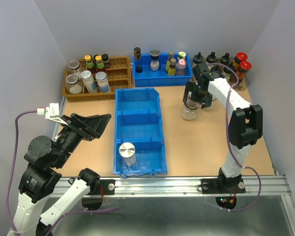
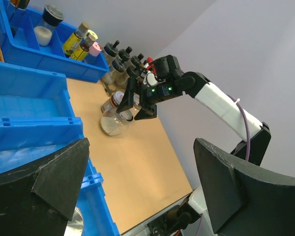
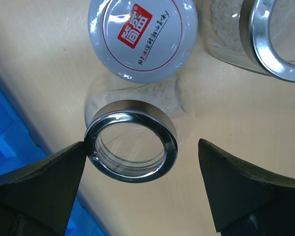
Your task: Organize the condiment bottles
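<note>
steel-capped jar (image 1: 127, 151) stands in nearest compartment of blue bin (image 1: 138, 114).

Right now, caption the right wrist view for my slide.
Open right gripper poised above steel-rimmed glass jar beside white-lidded bottle.

Three-compartment bin (image 1: 137, 120) runs near to far down the middle of the table (image 1: 196, 147), with a lidded jar (image 1: 127, 150) in its nearest compartment. Behind it, along the far edge: basket (image 1: 122, 63) at left holding jars and bottles, small tray (image 1: 160, 78) in the centre holding bottles, bottle row (image 1: 226, 61) at far right. Right of the bin a loose jar (image 3: 131, 147) stands on the table under the right claw (image 1: 196, 96), a capped jar (image 3: 141, 37) just behind it; the left claw (image 1: 96, 125) is left of the bin.
</note>
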